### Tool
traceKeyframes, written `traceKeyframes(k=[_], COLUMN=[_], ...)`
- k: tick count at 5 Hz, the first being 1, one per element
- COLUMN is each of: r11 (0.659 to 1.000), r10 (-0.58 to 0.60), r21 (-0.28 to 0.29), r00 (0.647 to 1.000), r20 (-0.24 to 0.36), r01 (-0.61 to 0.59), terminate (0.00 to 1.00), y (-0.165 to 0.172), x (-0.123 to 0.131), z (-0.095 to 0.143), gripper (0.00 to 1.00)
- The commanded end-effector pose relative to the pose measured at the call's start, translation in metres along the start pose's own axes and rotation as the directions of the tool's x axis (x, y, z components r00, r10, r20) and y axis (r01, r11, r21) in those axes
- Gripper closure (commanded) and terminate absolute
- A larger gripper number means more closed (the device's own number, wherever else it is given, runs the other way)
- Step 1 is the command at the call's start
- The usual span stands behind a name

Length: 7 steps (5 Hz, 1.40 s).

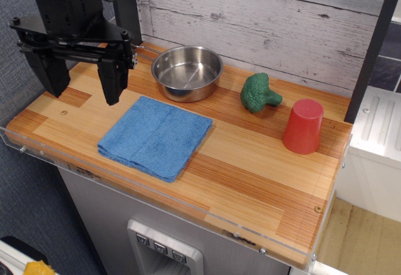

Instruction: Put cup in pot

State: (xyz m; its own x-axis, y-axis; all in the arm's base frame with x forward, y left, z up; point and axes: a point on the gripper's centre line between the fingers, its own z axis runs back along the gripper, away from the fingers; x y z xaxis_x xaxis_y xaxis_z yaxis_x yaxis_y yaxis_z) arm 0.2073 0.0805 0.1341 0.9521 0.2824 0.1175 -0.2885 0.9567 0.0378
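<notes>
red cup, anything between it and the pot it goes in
Yes: the broccoli toy sits on the counter between the red cup and the pot, roughly on the direct line. The pot itself is empty.

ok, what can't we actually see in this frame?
- Cup: stands mouth down, so its inside is hidden.
- Pot handle: partly behind the hand.
- Arm above the hand: cut off by the top edge.
- Table under the blue cloth: covered.
- Back of the broccoli: faces away.

Pot (187,72) behind cloth (156,136) — cup (303,126) far right.
</notes>
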Motion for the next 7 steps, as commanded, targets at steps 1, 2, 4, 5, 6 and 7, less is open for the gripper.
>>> traceKeyframes(k=[1,2,4,5,6,7], r11=[1.000,0.997,0.994,0.965,0.955,0.942], r10=[0.000,-0.079,-0.085,-0.195,-0.246,-0.315], r21=[0.000,-0.002,-0.054,-0.139,-0.115,-0.062], r00=[1.000,0.997,0.988,0.964,0.947,0.933], r20=[0.000,0.000,0.130,0.183,0.207,0.174], r01=[0.000,0.079,0.092,0.222,0.273,0.330], terminate=[0.00,0.00,0.00,0.00,0.00,0.00], y=[0.000,-0.035,-0.119,-0.174,-0.212,-0.236], x=[0.000,0.007,0.036,0.049,0.060,0.068], z=[0.000,0.003,0.007,0.002,-0.007,-0.023], gripper=[0.00,0.00,0.00,0.00,0.00,0.00])
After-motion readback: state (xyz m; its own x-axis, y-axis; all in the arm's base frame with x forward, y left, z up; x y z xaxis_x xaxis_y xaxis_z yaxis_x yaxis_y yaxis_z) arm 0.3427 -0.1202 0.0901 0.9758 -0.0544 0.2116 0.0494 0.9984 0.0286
